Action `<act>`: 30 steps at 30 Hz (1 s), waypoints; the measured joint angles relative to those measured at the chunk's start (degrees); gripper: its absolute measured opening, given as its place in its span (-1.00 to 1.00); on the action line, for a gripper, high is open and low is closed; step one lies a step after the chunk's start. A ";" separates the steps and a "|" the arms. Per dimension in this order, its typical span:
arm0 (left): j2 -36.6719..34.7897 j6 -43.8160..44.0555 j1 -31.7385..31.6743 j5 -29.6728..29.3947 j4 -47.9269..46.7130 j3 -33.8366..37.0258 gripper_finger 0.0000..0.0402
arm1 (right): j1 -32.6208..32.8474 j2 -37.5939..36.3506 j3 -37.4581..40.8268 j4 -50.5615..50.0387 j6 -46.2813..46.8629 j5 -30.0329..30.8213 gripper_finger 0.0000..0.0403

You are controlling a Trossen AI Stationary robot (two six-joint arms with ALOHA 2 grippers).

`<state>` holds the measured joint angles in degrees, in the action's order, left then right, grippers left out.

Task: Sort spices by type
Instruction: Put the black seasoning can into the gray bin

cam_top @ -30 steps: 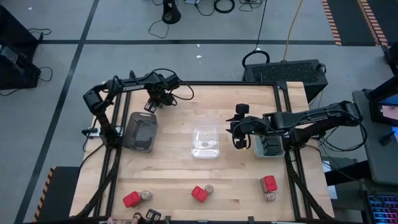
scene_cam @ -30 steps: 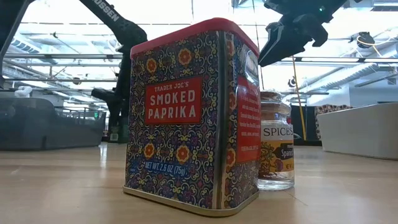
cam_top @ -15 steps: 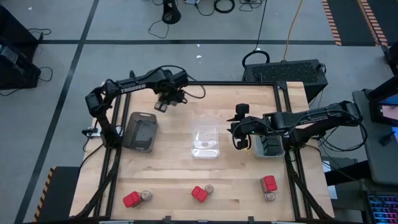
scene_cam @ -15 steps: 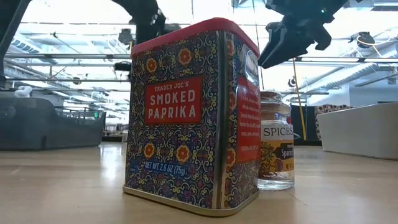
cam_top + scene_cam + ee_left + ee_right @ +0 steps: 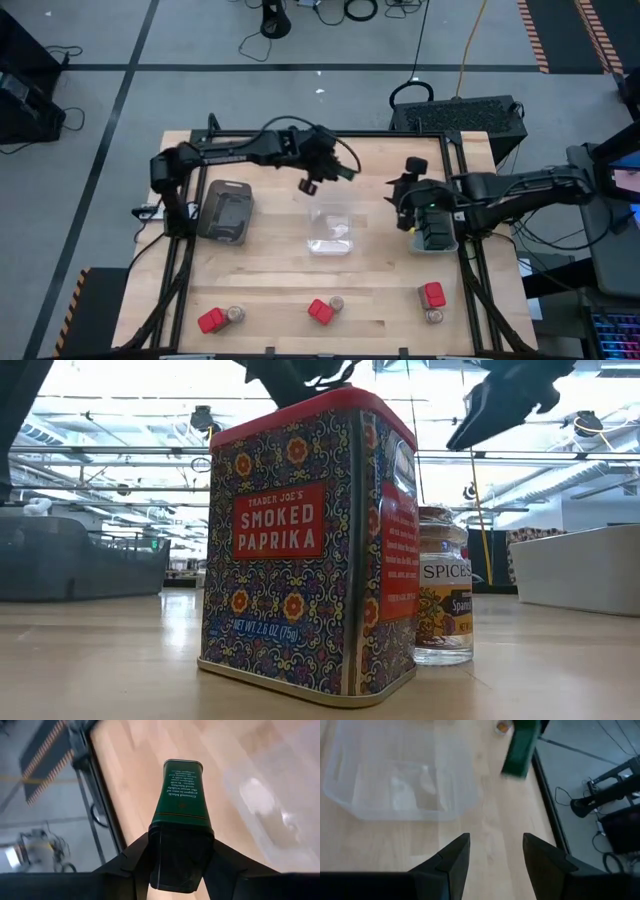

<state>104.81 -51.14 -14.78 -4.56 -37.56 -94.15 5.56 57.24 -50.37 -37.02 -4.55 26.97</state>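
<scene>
My left gripper (image 5: 311, 182) hovers past the far side of the clear tray (image 5: 330, 229), shut on a dark green-black spice box (image 5: 182, 795). My right gripper (image 5: 404, 201) is open and empty (image 5: 495, 840), between the clear tray and the right tray (image 5: 436, 232), which holds black boxes. Red boxes (image 5: 211, 320) (image 5: 320, 312) (image 5: 433, 293) stand on their bases along the near edge. A brownish jar (image 5: 236, 315) (image 5: 337, 302) (image 5: 435, 316) stands beside each one. In the low view the paprika box (image 5: 300, 540) and a jar (image 5: 444, 600) fill the foreground. My left gripper pinches the dark box between its two fingers at the end nearest the wrist (image 5: 180, 832), one finger (image 5: 145, 845) on each side. The box points forward, in line with the fingers. It is lifted clear of the table.
A grey tray (image 5: 228, 211) sits at the table's left with a dark thing inside. The clear tray (image 5: 395, 785) is empty. Bare wood lies between the trays and the near row. Cables and a black case lie on the floor beyond the far edge.
My left gripper has carried the dark box from the far-left part of the table toward the right, to the far side of the clear tray. My right gripper has drawn back a little toward the right tray.
</scene>
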 joint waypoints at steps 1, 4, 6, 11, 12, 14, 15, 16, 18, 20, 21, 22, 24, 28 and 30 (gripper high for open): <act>1.17 0.49 0.60 0.04 0.95 -0.91 -0.27 | 0.00 -0.91 0.00 -0.44 0.79 0.01 -0.18; 5.35 2.84 2.30 1.95 1.13 -4.50 -0.27 | 0.00 -3.31 0.00 -2.43 3.35 0.04 -0.18; 8.28 4.08 3.42 4.38 1.05 -7.12 -0.27 | 0.00 -4.48 0.00 -3.66 4.68 0.05 -0.18; 14.61 4.35 6.84 9.61 4.63 -13.77 -0.27 | 0.00 -6.17 0.00 -4.89 5.59 0.08 -0.18; 15.92 4.35 7.42 10.05 5.42 -14.67 -0.27 | 0.00 -6.23 0.00 -5.21 5.86 0.08 -0.18; 18.51 4.36 8.30 10.59 6.01 -16.13 -0.27 | 0.00 -6.24 0.00 -5.79 6.60 0.07 -0.18; 19.81 4.37 8.62 10.60 5.62 -16.84 -0.27 | 0.00 -6.23 0.00 -6.43 7.08 0.02 -0.18; 21.06 4.37 8.94 10.56 5.16 -17.38 -0.27 | 0.00 -6.23 0.00 -7.15 7.57 0.04 -0.18; 22.59 4.37 9.42 10.48 4.35 -17.68 -0.27 | 0.00 -6.23 0.00 -8.47 8.71 0.04 -0.18; 23.63 4.37 9.97 10.47 4.22 -17.74 -0.27 | 0.00 -6.23 0.00 -9.88 9.77 0.04 -0.18; 23.82 4.38 10.28 10.47 4.17 -17.77 -0.27 | 0.00 -6.23 0.00 -10.18 10.11 0.04 -0.18; 24.05 4.37 10.57 10.47 3.92 -17.77 -0.27 | 0.00 -6.23 0.00 -10.27 10.28 0.04 -0.18; 24.26 4.35 11.23 10.47 3.86 -17.77 -0.27 | 0.00 -6.26 0.00 -10.21 10.34 0.05 -0.18; 24.29 3.97 12.22 10.49 3.76 -17.82 -0.27 | 0.00 -6.23 0.00 -9.92 10.33 0.04 -0.18; 24.29 2.30 12.53 10.46 2.24 -17.82 -0.26 | 0.00 -6.23 0.00 -9.87 10.38 0.04 -0.18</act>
<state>129.10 -48.83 -2.25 5.91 -35.32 -111.96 5.56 51.00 -50.37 -46.89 5.83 27.00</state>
